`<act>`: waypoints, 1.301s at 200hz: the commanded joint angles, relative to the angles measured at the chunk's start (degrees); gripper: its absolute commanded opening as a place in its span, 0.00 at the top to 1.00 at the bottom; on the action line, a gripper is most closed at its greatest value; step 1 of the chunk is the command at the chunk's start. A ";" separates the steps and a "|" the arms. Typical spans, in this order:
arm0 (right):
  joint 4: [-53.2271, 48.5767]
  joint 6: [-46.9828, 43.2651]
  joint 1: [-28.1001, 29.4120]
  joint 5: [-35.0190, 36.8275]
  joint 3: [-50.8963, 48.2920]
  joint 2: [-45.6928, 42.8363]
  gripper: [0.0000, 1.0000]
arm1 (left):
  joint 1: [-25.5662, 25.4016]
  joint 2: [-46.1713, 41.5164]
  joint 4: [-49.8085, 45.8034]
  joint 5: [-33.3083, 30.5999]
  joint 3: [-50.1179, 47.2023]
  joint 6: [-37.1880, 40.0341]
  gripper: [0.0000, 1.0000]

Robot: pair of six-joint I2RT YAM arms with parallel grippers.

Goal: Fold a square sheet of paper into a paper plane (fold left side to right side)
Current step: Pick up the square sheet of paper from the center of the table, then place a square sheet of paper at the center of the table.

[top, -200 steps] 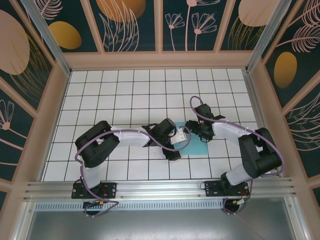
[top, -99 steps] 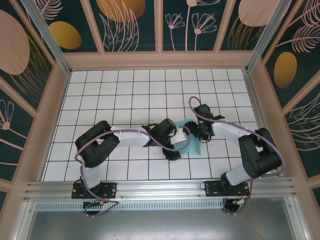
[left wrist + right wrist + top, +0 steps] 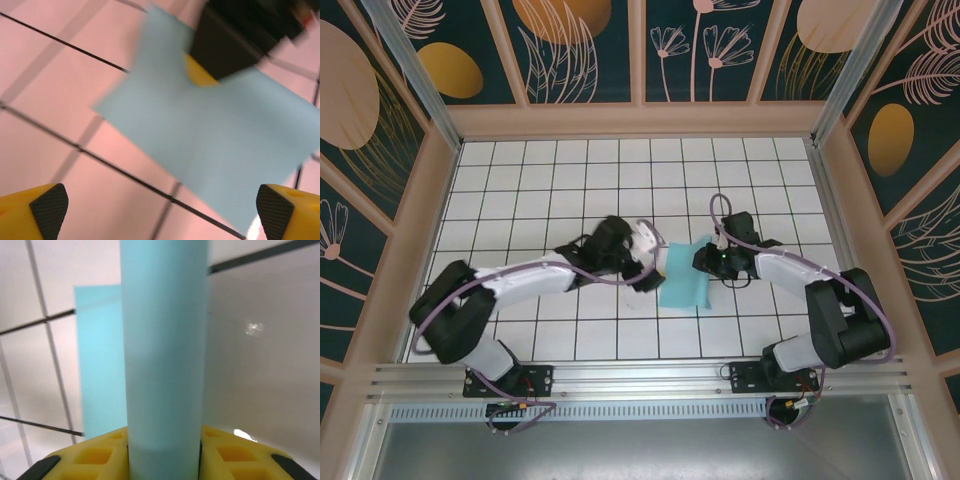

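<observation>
While my right gripper (image 3: pixel 706 262) pinches the right edge of the square sheet of paper (image 3: pixel 682 287) between its yellow fingers (image 3: pixel 97 457), that edge stands curled up off the white grid table (image 3: pixel 570 180). The rest lies flat between both arms. My left gripper (image 3: pixel 644 266) hovers just left of it, spread wide, holding nothing. One sheet, two grippers.

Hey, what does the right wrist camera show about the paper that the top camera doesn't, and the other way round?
Right wrist: the square sheet of paper stands curled up between the right gripper's yellow fingers. Top: the sheet's outline on the gridded table, with the open left gripper beside its left edge. Both: the light-turquoise sheet in the right gripper.
</observation>
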 commanded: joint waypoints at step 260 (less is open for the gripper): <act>37.92 15.97 -2.09 -36.12 5.52 -13.55 0.69 | 15.79 -3.69 32.66 41.02 1.07 -61.40 0.37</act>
